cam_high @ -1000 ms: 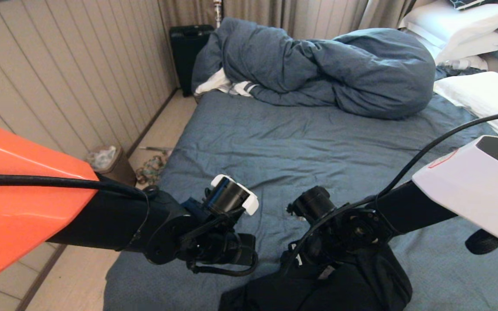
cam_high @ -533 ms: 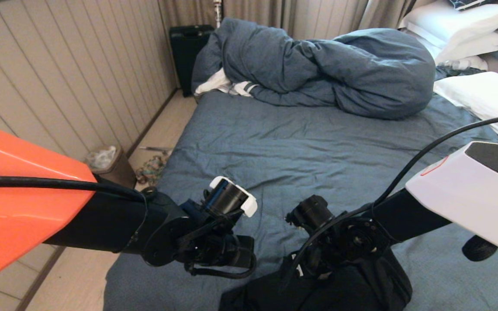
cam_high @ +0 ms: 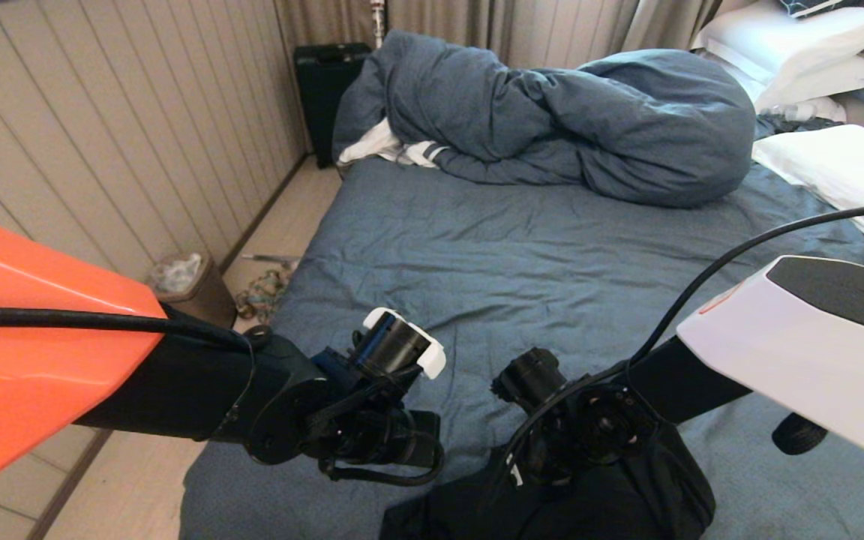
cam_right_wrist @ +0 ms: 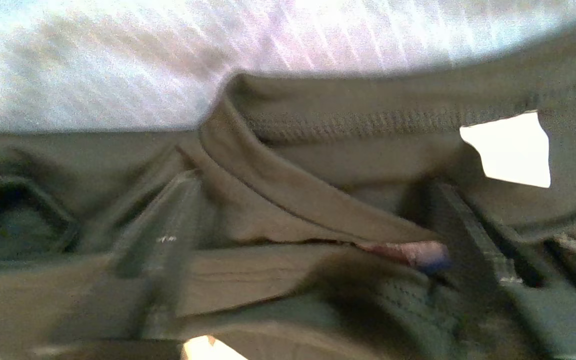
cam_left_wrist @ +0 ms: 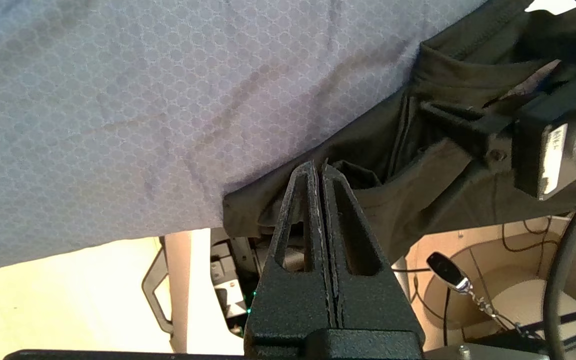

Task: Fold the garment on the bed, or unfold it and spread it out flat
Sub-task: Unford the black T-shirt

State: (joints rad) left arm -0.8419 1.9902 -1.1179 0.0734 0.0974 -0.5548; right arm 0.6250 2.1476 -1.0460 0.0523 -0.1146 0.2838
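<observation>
The garment (cam_high: 612, 502), a crumpled black heap showing no clear long axis, lies at the near edge of the bed (cam_high: 522, 270), neck label (cam_right_wrist: 510, 147) uppermost. Left gripper (cam_left_wrist: 322, 172): arm low beside the garment, fingers clenched on its hem. Right gripper (cam_right_wrist: 313, 240): pressed down into the collar, fingers spread astride the fabric.

A home bedroom: a bed (cam_high: 522, 255) with bunched duvet (cam_high: 574, 120), white pillows (cam_high: 814, 45), curtains (cam_high: 477, 26), probably a suitcase (cam_high: 327, 97).
</observation>
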